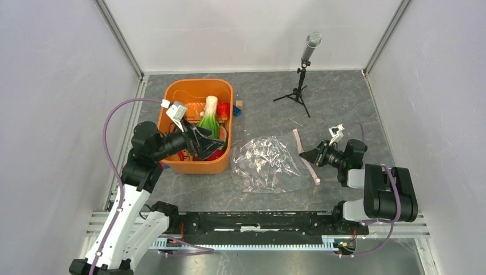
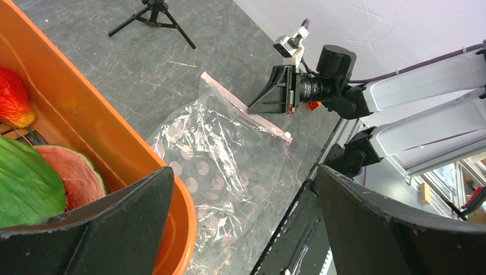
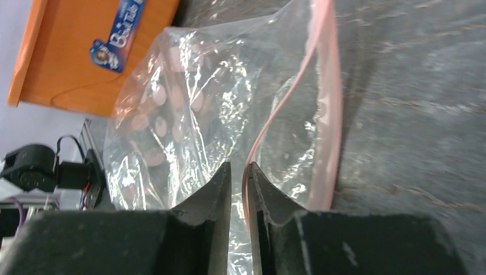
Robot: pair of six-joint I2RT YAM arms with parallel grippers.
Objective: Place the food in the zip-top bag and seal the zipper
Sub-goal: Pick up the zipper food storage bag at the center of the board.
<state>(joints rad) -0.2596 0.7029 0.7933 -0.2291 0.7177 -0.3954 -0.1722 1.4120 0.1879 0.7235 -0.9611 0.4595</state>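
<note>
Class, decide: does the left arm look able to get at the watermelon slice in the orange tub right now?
Probably yes: the left gripper hangs open over the orange tub, and the watermelon slice lies mostly uncovered close below its jaws.

Robot lab test cell: white panel walls, alu frame posts, mic on tripod.

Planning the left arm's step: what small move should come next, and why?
Probably lower the open left gripper onto the vegetable in the tub: the bag looks empty, and the right gripper pinches the zipper.
</note>
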